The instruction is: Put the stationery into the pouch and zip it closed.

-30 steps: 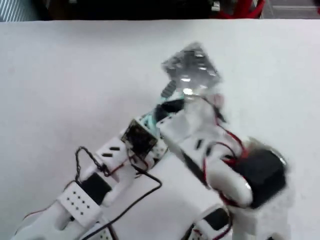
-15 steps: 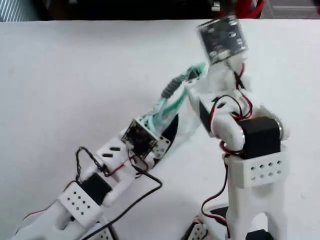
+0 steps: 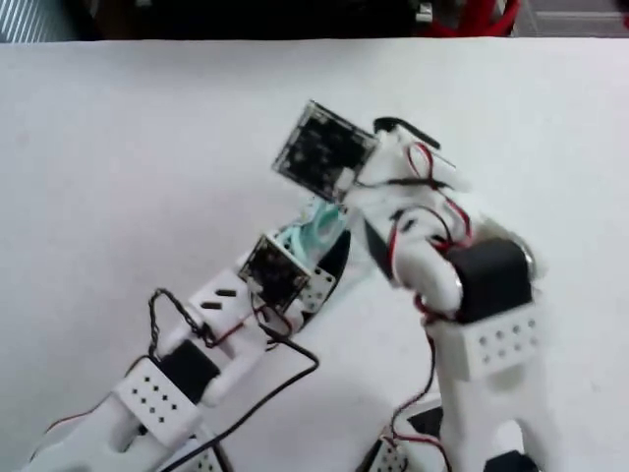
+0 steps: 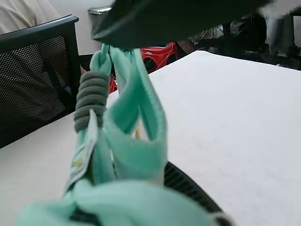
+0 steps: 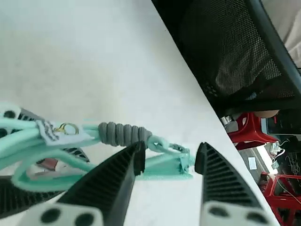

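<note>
Trailing a grey coiled pull, the pouch is mint-green.

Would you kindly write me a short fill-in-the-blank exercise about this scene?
1. The pouch is mint ___.
2. The right gripper stands ___ around the pouch's end.
3. The knotted cord on its zipper is ___.
4. The table is ___.
Missing words: green; open; grey; white.
</note>
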Controlling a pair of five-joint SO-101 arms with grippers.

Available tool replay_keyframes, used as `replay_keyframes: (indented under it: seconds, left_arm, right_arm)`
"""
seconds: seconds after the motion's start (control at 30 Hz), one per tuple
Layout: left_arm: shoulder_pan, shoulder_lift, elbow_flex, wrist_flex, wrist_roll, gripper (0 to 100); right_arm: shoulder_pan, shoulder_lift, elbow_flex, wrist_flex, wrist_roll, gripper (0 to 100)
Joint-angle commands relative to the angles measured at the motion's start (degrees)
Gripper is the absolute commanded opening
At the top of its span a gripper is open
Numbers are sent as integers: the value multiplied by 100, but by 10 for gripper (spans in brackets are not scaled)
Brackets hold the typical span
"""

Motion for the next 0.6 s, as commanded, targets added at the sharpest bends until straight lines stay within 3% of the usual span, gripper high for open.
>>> replay_keyframes:
  seconds: [0.0,0.07,0.23,0.47,0.57]
  left_arm:
    - [-48,189,35,202,-44,25]
    - [-31,189,35,202,-44,25]
    - [497,198,70,387,-220,25]
    - [1490,171,62,791,-554,25]
    - [1780,163,62,967,-1029,25]
  right_arm:
    - [57,453,-1046,66,-800,178]
    - [75,699,-1785,479,-1160,180]
    - [119,1305,-3288,1780,-1196,177]
    - [1279,1358,-2892,1754,-1204,178]
    - [1684,1209,-2576,1771,-1213,177]
